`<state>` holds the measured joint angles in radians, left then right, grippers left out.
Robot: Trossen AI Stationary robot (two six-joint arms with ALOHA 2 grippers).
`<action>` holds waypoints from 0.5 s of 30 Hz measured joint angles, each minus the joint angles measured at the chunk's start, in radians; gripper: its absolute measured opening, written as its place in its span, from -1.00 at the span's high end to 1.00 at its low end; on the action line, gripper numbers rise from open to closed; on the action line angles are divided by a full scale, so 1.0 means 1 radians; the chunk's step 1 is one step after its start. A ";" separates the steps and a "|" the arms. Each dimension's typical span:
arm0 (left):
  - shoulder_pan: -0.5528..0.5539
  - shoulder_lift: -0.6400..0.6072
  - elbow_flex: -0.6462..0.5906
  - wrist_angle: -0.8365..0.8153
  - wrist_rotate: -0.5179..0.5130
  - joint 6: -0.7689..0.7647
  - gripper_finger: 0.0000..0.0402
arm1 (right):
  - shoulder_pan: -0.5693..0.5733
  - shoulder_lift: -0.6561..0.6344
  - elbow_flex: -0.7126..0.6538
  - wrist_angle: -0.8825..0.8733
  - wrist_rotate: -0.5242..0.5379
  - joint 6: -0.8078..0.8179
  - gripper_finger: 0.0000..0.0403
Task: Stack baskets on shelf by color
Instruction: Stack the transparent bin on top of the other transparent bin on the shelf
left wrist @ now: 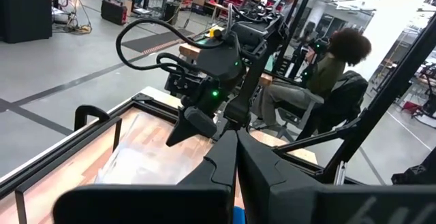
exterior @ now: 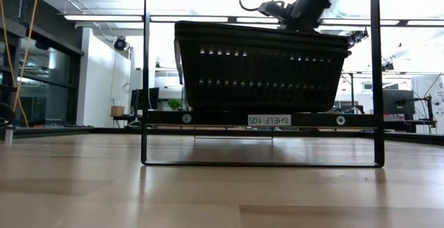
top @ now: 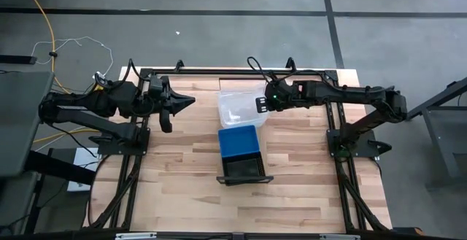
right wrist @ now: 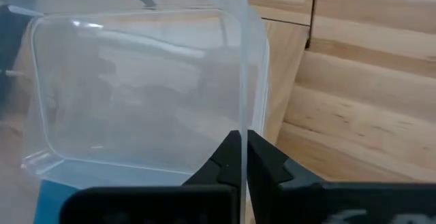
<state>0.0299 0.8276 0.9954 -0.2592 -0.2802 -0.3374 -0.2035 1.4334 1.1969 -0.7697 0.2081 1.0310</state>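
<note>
Carefully, my right gripper [right wrist: 242, 157] pinched the clear translucent plastic basket [top: 239, 106] by its thin wall; I judged a slow, level lift safest, left gripper [top: 174, 105] pressed together.

Tabletop [top: 175, 174], centre of the high view: pale wood in glued planks, smooth, satin sheen in the low view.
Clear basket [right wrist: 136, 94]: thin translucent plastic, glossy, light glinting on its rim.
Blue basket [top: 238, 141]: opaque plastic, smooth, flat colour.
Black basket [exterior: 260, 68]: matt plastic, walls pierced with rows of slots.
Shelf [exterior: 208, 118]: thin dark metal frame, white paper label on the front rail.
Right gripper [right wrist: 243, 157]: matt black fingers pinched on the clear wall.
</note>
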 joint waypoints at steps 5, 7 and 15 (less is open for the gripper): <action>0.000 0.000 0.000 -0.006 0.000 0.000 1.00 | 0.000 -0.002 0.000 0.001 0.026 -0.009 0.94; 0.000 0.000 0.000 -0.006 0.000 0.000 1.00 | 0.000 -0.006 0.000 0.011 0.025 -0.010 0.86; 0.000 0.000 0.000 -0.006 0.000 0.000 1.00 | 0.000 -0.074 0.000 0.041 0.024 -0.025 0.39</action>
<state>0.0299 0.8276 0.9955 -0.2657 -0.2800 -0.3374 -0.2035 1.3597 1.1973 -0.7283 0.2324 1.0059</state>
